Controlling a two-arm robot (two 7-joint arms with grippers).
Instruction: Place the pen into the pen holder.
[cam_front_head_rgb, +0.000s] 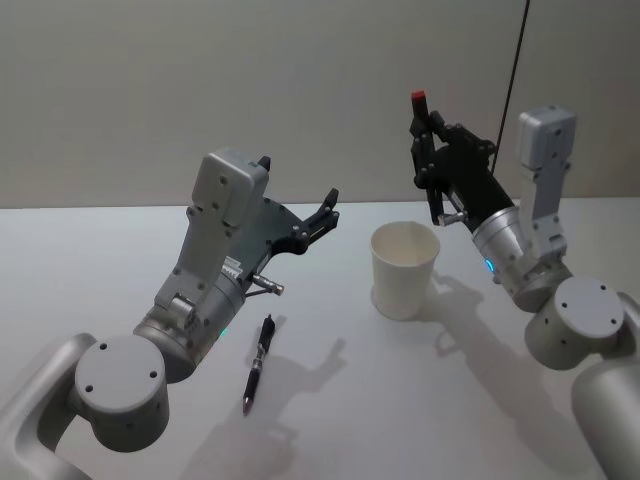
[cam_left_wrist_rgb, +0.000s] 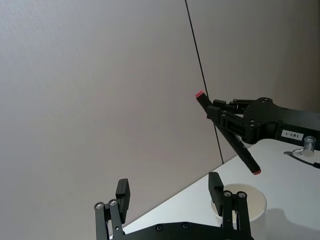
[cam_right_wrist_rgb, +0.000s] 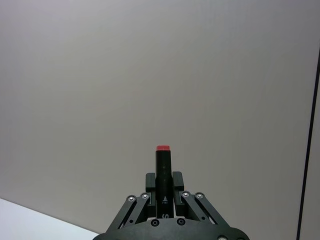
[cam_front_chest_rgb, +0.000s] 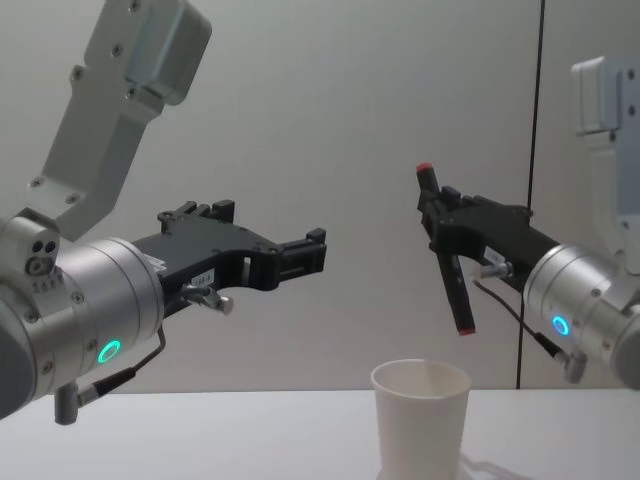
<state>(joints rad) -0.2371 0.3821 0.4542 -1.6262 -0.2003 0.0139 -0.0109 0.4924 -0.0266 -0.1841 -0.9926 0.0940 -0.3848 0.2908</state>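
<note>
My right gripper (cam_front_head_rgb: 428, 132) is shut on a black pen with red ends (cam_front_chest_rgb: 458, 290), held steeply tilted in the air above and just behind the pen holder, a white paper cup (cam_front_head_rgb: 403, 268). The cup (cam_front_chest_rgb: 420, 420) stands upright on the table with its inside bare. In the right wrist view the pen (cam_right_wrist_rgb: 162, 172) sticks up between the fingers. A second dark pen (cam_front_head_rgb: 257, 362) lies flat on the table near my left arm. My left gripper (cam_front_head_rgb: 300, 178) hovers open and holds nothing, left of the cup. The left wrist view shows the held pen (cam_left_wrist_rgb: 227, 132) over the cup (cam_left_wrist_rgb: 245, 200).
The white table (cam_front_head_rgb: 420, 400) runs to a plain grey wall. A thin black cable (cam_front_head_rgb: 515, 70) hangs down the wall behind my right arm.
</note>
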